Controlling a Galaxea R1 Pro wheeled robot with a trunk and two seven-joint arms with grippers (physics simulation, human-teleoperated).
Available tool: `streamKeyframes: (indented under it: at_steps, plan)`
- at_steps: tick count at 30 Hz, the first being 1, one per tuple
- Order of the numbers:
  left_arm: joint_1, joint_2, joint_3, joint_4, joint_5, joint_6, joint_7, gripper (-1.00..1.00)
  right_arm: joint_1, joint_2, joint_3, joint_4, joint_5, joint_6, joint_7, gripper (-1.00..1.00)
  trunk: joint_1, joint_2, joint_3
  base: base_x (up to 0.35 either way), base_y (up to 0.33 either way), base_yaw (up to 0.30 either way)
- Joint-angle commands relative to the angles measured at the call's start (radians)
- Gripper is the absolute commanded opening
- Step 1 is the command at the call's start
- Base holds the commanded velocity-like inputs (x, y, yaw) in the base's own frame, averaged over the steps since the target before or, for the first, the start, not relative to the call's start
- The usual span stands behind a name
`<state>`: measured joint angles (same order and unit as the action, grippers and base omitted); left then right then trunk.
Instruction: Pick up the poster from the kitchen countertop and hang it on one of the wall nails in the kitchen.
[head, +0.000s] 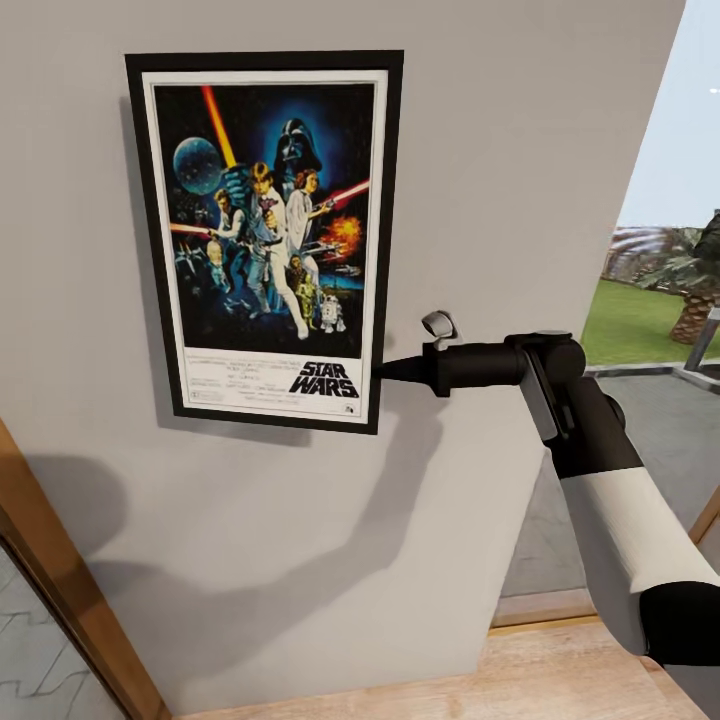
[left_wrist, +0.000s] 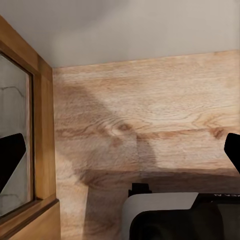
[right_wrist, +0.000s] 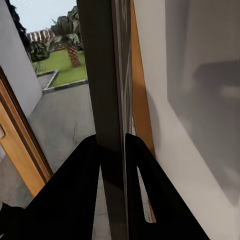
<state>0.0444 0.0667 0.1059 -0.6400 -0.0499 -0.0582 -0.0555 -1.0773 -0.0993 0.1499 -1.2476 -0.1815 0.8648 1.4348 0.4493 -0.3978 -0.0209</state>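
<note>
The Star Wars poster stands upright and a little way off the light-grey wall, black frame around it. From the right, my right gripper reaches in and is shut on the frame's right edge near the bottom corner. In the right wrist view the poster's edge runs as a grey strip between the two dark fingers, which pinch it. My left gripper hangs low over the wooden floor, open, nothing between its fingertips. The wall nails are hidden from me, and the kitchen countertop is out of view.
A wooden door frame slants along the lower left. Right of the wall is a glazed opening onto paving, grass and palms. Wooden floor runs below the wall. Part of my own base shows under the left gripper.
</note>
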Motion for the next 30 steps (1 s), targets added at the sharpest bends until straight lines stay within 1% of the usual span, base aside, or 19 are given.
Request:
streamKeyframes:
  at_steps: [1, 11, 18, 30]
  plan:
    - [0.0, -0.001, 0.005, -0.001, -0.005, -0.002, -0.006, 1.0, -0.001, -0.001, 0.002, 0.0, -0.007, 0.013, 0.001, -1.0, 0.001, -0.002, -0.002, 0.0, 0.0, 0.0]
    - [0.0, -0.001, 0.005, -0.001, -0.005, -0.002, -0.006, 1.0, 0.001, -0.001, 0.002, -0.004, -0.007, 0.012, 0.001, -1.0, 0.001, -0.002, -0.002, 0.0, 0.0, 0.0]
    - [0.0, -0.001, 0.005, -0.001, -0.005, -0.002, -0.006, 1.0, 0.019, -0.002, 0.002, -0.003, -0.007, -0.027, 0.001, -1.0, 0.001, -0.002, -0.002, 0.0, 0.0, 0.0]
    - [0.0, -0.001, 0.005, -0.001, -0.005, -0.002, -0.006, 1.0, 0.022, -0.002, 0.002, 0.0, -0.007, -0.035, 0.001, -1.0, 0.001, -0.002, -0.002, 0.0, 0.0, 0.0]
